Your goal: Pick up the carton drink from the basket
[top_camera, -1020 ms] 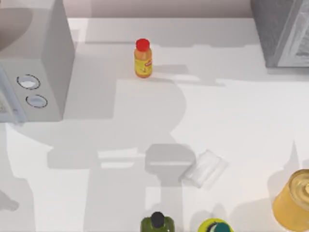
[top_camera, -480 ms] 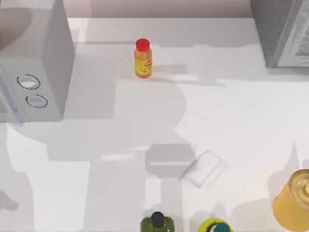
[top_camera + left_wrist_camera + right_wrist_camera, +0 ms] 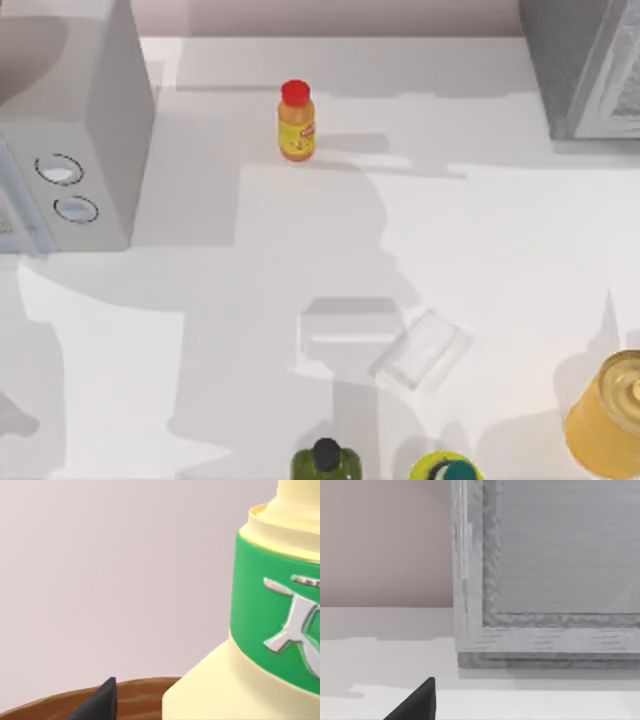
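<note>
Cream, glossy green-banded bottle (image 3: 260,630) over curved wooden rim (image 3: 135,700).

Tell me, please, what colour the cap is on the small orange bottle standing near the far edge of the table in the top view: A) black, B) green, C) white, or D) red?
D: the small orange bottle standing upright on the white table has a red cap, seen from above in the top view.
</note>
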Controlling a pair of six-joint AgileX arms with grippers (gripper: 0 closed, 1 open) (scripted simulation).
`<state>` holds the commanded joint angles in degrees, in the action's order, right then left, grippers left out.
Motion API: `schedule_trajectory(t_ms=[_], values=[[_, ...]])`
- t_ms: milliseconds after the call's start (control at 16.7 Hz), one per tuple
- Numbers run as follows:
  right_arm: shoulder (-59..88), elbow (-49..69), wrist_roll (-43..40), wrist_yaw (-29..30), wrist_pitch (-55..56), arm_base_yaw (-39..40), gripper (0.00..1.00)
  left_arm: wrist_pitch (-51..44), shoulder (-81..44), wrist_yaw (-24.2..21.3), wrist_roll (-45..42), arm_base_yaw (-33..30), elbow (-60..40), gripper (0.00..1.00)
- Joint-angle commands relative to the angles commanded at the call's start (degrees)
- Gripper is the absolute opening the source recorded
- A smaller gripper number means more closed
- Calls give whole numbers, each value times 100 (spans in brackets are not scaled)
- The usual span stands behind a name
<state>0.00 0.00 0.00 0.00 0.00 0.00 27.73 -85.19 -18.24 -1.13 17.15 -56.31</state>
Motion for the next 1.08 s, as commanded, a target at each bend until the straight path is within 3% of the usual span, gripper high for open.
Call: schedule_trajectory(t_ms=[240,1020,1080], values=[[0,0,0,0,0,0,100,1,-6,2,0,-2,-5,100],[0,0,0,0,0,0,100,1,-6,2,0,-2,-5,2],[0,0,0,0,0,0,100,1,-6,2,0,-2,-5,0]])
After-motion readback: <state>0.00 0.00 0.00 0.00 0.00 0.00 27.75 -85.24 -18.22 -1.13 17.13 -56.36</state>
